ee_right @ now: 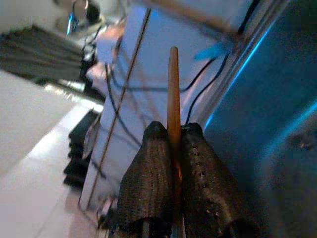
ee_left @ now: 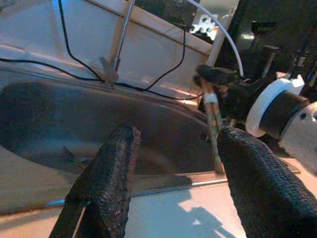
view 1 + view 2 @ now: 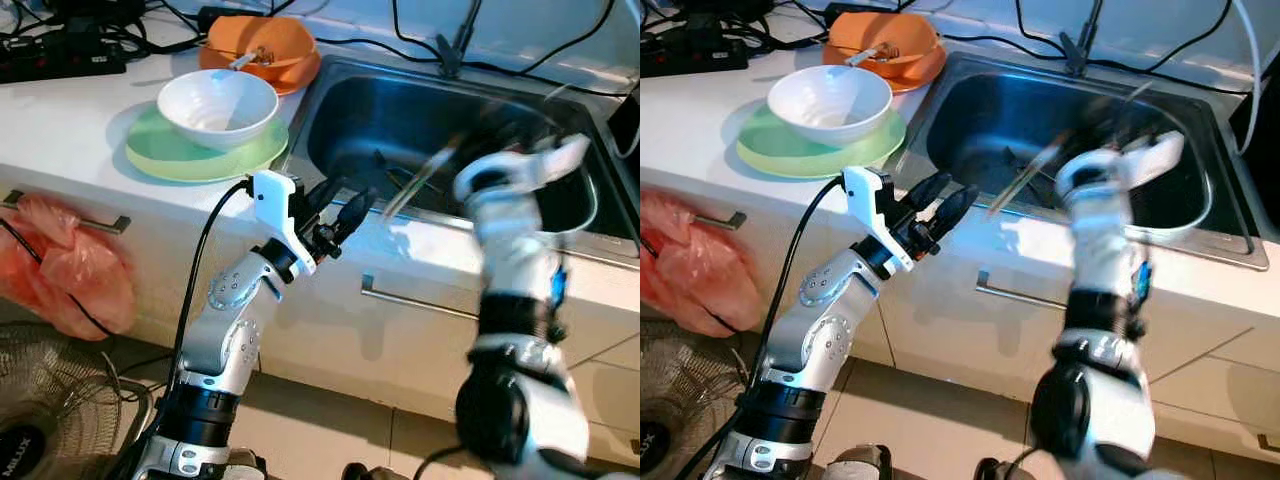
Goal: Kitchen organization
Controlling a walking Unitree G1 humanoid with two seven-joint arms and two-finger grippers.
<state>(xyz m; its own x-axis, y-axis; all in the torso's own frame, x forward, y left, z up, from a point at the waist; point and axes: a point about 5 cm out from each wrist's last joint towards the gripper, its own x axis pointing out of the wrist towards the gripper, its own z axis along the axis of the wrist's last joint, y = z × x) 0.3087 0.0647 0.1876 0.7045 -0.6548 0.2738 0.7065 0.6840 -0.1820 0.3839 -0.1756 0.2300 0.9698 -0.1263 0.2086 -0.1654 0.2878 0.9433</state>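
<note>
Right gripper [image 1: 171, 148], jaws clenched on what looks like chopsticks [image 1: 173, 89], hovers over the sink [image 3: 330, 110] rim; left gripper [image 2: 173, 163] released.

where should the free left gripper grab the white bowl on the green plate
Take the white bowl by its rim, from above. It sits upright and open on the green plate, so one finger can drop inside and one outside. The near edge, closest to the left gripper, looks easiest to reach.
</note>
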